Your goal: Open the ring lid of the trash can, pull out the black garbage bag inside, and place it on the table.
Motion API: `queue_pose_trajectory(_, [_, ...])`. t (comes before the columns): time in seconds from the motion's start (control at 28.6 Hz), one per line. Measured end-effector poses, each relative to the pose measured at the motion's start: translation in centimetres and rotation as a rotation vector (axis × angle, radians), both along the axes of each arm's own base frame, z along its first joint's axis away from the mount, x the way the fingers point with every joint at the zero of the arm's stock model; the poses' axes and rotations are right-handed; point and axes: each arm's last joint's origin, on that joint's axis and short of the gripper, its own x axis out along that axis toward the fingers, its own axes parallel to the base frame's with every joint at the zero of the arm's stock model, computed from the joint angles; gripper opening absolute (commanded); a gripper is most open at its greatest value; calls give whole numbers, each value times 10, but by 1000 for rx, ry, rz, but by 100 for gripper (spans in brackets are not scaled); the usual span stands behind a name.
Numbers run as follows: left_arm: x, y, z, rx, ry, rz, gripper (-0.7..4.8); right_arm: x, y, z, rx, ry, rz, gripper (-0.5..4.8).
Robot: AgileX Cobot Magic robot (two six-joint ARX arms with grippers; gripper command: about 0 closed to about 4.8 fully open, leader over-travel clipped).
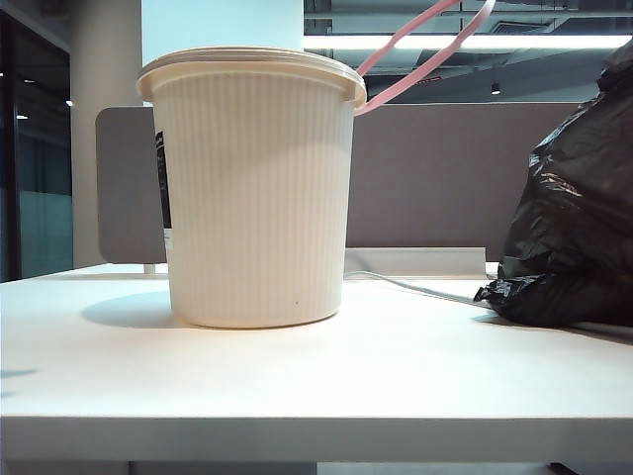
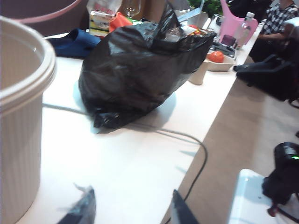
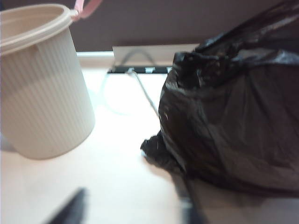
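Note:
The cream ribbed trash can (image 1: pixel 255 188) stands upright on the white table (image 1: pixel 316 381), and its pink ring lid (image 1: pixel 415 49) is swung up behind the rim. The black garbage bag (image 1: pixel 574 218) lies on the table to the can's right, apart from it. Neither gripper shows in the exterior view. In the left wrist view my left gripper (image 2: pixel 133 207) is open over bare table, with the can (image 2: pixel 18 116) to one side and the bag (image 2: pixel 140 70) ahead. My right gripper (image 3: pixel 131 210) is blurred, open and empty, short of the bag (image 3: pixel 233 116) and the can (image 3: pixel 42 88).
A grey cable (image 1: pixel 415 287) runs across the table under the bag's side. A grey-brown partition (image 1: pixel 445 168) stands behind. Beyond the bag lie a blue cloth (image 2: pixel 74 42), bottles and a pink holder (image 2: pixel 231 25). The table edge (image 2: pixel 219 121) drops off to the floor.

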Motion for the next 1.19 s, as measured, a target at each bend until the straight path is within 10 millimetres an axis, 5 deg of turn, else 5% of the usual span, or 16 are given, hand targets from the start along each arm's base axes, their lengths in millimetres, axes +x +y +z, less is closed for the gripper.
queue_pose_trajectory(0.28, [1,1,-31,-33,-16,62,205,10,2,-20,6,-10,35,195])
queue_pose_trajectory(0.45, [2,1,-49,-39,-31,63,205,14,2,-27,27,-9,40,53])
queue_pose_trajectory(0.91, [5,2,-84,-19,-21,157,204,31,3,-63,29,26,41,52])
queue_pose_trajectory(1.19, [5,2,-98,-27,-10,178,120,41,4,-73,54,-110,42,51])
